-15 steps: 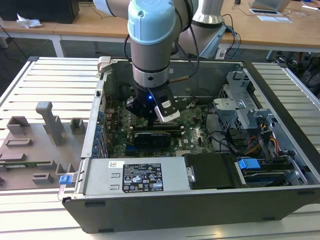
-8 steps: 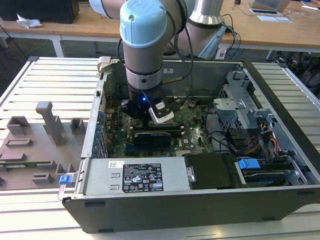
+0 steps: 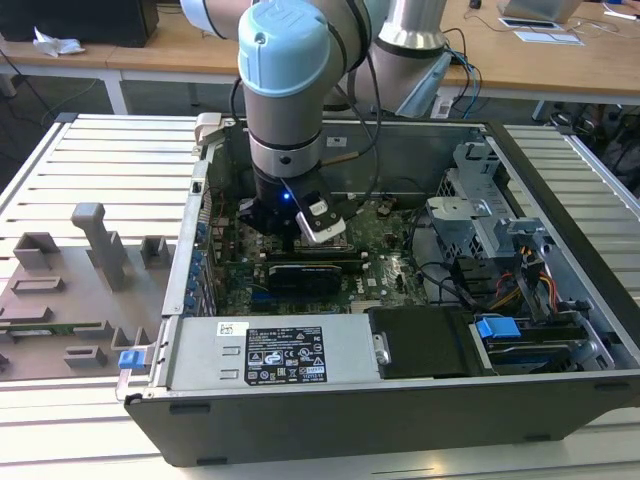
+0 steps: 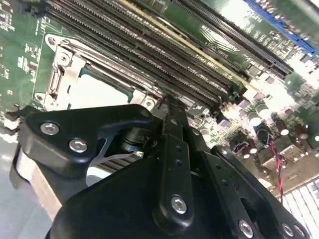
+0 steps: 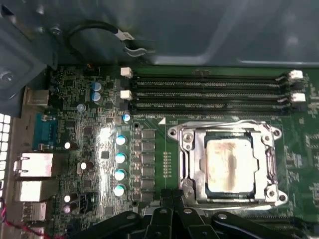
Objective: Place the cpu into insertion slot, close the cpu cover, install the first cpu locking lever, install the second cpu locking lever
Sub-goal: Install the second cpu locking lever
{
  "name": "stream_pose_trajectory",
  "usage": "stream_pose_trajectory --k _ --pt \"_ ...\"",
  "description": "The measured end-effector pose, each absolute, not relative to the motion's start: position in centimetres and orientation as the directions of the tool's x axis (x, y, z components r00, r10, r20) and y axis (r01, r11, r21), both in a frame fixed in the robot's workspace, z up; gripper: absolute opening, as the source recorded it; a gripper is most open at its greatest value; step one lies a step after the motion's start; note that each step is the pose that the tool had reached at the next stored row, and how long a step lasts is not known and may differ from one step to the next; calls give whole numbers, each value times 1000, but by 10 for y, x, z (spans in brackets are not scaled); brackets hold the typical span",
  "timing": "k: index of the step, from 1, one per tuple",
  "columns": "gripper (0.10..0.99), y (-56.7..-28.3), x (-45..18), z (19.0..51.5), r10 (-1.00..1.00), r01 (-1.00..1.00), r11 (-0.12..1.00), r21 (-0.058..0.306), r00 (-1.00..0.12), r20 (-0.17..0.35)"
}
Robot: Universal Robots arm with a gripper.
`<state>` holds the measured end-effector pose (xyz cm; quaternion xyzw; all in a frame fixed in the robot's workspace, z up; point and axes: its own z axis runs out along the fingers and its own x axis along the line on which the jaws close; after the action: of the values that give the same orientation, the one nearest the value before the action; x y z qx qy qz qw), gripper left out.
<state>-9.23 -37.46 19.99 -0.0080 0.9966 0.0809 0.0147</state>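
Observation:
The cpu (image 5: 232,167), a dull silver square, lies flat in its socket on the green motherboard. The cpu cover (image 5: 196,164), a silver frame, lies down around it. A thin lever rod (image 5: 224,122) runs along the socket's side next to the memory slots. My gripper (image 5: 173,200) hovers just off the opposite side of the socket, its black fingers together with nothing between them. In the second wrist view the gripper (image 4: 168,103) points at the board beside the cpu (image 4: 94,92) and the cover (image 4: 61,74). In the exterior view the gripper (image 3: 300,238) reaches down inside the computer case.
Memory slots (image 5: 209,92) run beside the socket. A long black card (image 3: 305,272) lies close to the gripper. The power supply (image 3: 270,350), the drive cage (image 3: 480,215) and cables (image 3: 520,285) crowd the case. A grey fixture plate (image 3: 80,280) lies at the exterior view's left.

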Motion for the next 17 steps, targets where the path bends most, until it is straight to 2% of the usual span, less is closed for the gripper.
stream_pose_trajectory --k 17 --pt "106 -385 -91 197 -31 -36 980 194 -999 -30"
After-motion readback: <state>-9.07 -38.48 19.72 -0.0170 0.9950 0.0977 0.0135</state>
